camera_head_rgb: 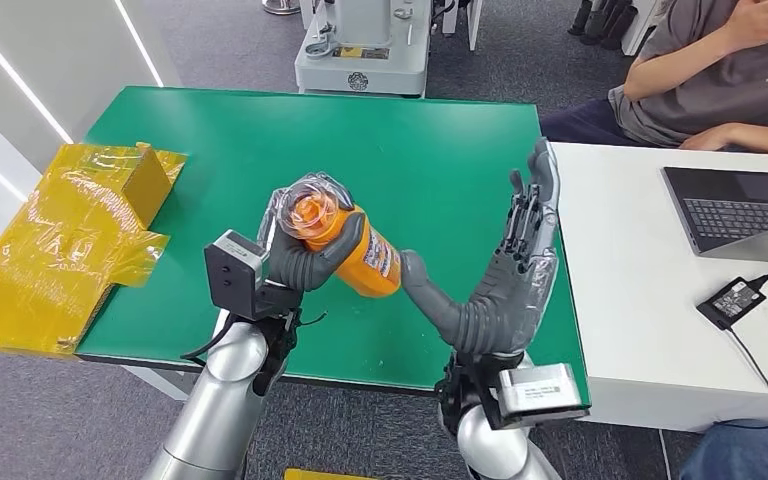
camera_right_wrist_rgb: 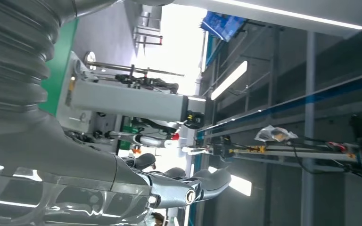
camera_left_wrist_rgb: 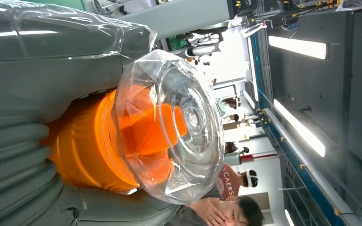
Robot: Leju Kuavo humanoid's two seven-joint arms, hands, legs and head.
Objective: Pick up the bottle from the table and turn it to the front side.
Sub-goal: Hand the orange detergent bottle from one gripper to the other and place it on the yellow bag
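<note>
An orange bottle with a clear faceted cap is lifted above the green table, tilted with its cap up and to the left. My left hand grips it around the body, the thumb wrapped over the front. In the left wrist view the clear cap and orange neck fill the space beside the grey fingers. My right hand stands just right of the bottle with fingers straight up and thumb reaching toward the bottle's base, holding nothing. Its grey ribbed cover shows in the right wrist view.
Crumpled yellow wrapping and a yellow box lie over the table's left edge. A white desk on the right carries a laptop and a black adapter. A seated person is at the far right. A white machine stands behind the table.
</note>
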